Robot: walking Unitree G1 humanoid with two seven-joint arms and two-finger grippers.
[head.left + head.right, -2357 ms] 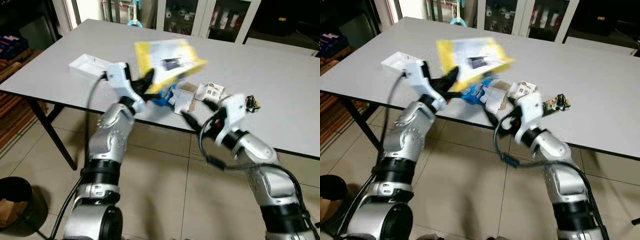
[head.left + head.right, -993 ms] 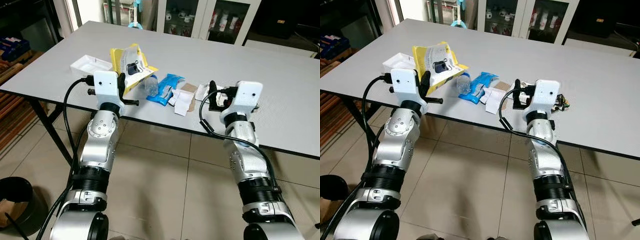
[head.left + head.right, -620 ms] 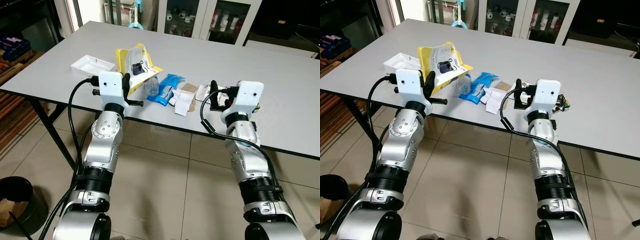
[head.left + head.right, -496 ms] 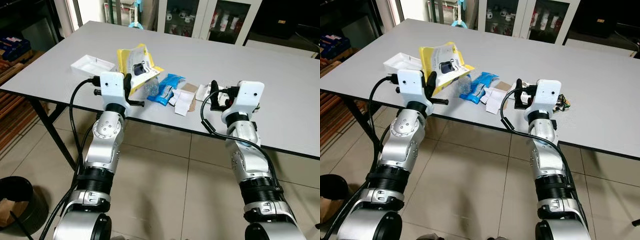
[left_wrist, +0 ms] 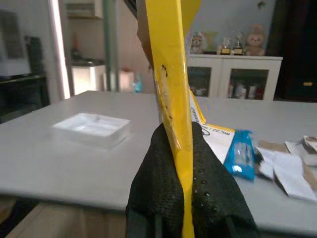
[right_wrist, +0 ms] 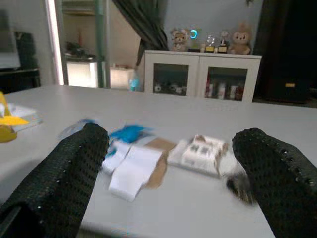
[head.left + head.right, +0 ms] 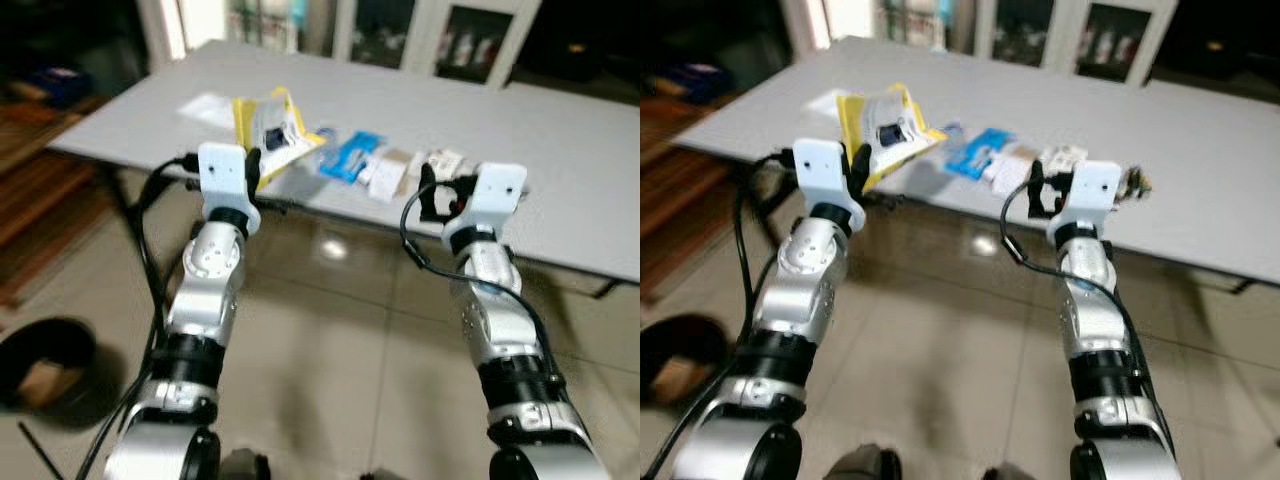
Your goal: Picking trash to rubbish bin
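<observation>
the left claw (image 5: pixel 181 163) is clamped tight on the lower edge of the yellow packet (image 7: pixel 270 130), its two black fingers (image 5: pixel 158 183) pressed flat against either face of the thin plastic, and it holds the packet upright, lifted clear above the near edge of the worktop (image 7: pixel 560 150). the right claw (image 6: pixel 173 163) is spread wide and holds nothing, raised near the worktop's front edge and facing the remaining litter. on the worktop beyond the packet lie a blue wrapper (image 7: pixel 357 155), some white and brown paper scraps (image 7: pixel 388 172), a small printed carton (image 7: pixel 440 161) and, further along past the packet, a white tray (image 7: pixel 207 104). the rubbish bin (image 7: pixel 45 365) stands on the floor, well apart from the worktop and off to the robot's left, dark, with something brownish inside. the step in hand, as i judge it, is carrying the packet over to that bin. to do it well the pinch should not slacken, since the grip is on a thin slippery edge and the bulk of the packet stands above it, free to flop. the turn towards the bin wants to be smooth, with the packet brought right above the bin's opening before release, because a light flat packet could drift and land on the floor beside the bin.
</observation>
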